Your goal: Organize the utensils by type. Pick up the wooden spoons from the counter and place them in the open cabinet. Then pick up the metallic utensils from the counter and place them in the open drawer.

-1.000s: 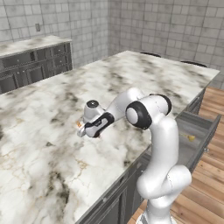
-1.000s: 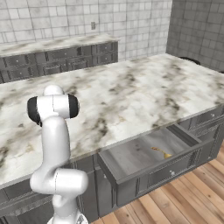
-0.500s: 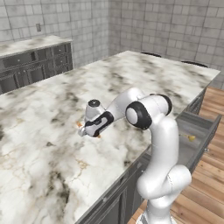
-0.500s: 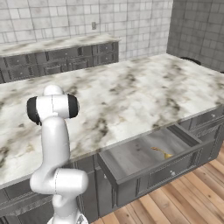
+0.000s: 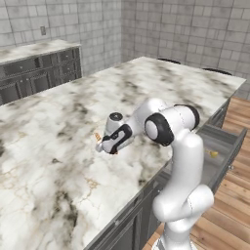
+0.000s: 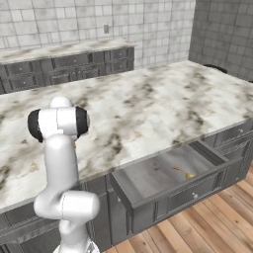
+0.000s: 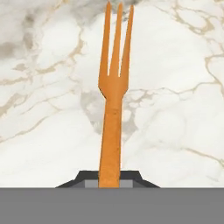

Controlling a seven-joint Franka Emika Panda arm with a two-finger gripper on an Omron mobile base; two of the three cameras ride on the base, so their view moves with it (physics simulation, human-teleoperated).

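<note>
Fork (image 7: pixel 114 96) held above counter (image 7: pixel 175 65)

My two base cameras look down from behind me, sharing the counter (image 5: pixel 58 146); my hand camera hovers close above it, facing twelve o'clock.

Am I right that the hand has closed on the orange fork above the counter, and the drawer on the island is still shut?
Not quite. The hand has closed on the orange fork above the counter, as the hand view shows, but the drawer is pulled open, as the right base view shows.
</note>
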